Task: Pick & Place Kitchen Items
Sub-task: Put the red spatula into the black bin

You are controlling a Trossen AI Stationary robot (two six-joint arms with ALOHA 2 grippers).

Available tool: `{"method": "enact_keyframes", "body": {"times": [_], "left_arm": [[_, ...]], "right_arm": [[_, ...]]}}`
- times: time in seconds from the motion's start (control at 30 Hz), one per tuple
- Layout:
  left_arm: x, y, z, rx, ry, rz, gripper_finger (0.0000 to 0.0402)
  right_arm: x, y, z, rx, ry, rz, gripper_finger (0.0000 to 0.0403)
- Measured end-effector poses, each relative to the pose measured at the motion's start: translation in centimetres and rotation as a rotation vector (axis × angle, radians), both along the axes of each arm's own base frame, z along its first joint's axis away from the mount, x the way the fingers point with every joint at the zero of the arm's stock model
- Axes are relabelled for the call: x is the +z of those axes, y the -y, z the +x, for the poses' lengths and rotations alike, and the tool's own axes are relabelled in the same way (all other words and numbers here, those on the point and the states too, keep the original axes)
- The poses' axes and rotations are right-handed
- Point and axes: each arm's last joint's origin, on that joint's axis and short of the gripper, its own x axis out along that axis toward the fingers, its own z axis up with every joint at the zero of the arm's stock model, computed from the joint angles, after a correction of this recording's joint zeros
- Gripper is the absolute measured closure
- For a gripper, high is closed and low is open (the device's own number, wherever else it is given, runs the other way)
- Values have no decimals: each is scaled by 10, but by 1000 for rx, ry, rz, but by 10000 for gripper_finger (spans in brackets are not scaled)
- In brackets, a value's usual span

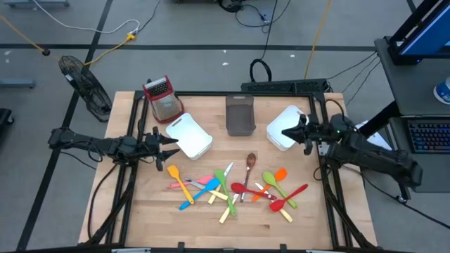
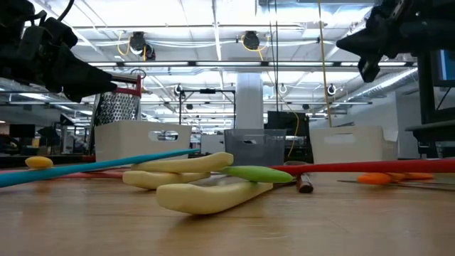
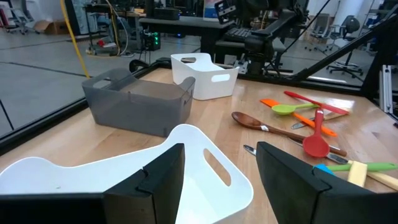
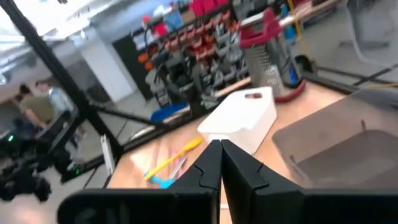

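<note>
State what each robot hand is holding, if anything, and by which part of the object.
Nothing is held. The left hand is open over the near white bin, empty; the right hand is shut on nothing. The utensils lie on the table.

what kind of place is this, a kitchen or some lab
Most likely a robotics lab or workshop, not a kitchen: a wooden table on a bare concrete floor, exposed ceiling ducts and lights, and shelves of red parts bins behind.

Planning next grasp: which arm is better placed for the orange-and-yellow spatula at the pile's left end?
Left, probably. Left hand is open and nearer the orange-and-yellow spatula; right hand is shut over the far white bin.
</note>
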Motion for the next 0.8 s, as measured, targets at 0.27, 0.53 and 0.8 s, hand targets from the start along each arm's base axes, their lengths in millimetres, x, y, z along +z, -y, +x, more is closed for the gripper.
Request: {"method": "enact_keyframes", "body": {"times": [0.27,0.53,0.8], "left_arm": [[0,0,0,0,0,0,197],[0,0,0,0,0,0,197],[0,0,0,0,0,0,197]], "right_arm": [[19,-7,21,119,-121,-11,399],[35,-19,45,204,-256,-65,399],[35,-41,64,313,-438,-133,399]]}}
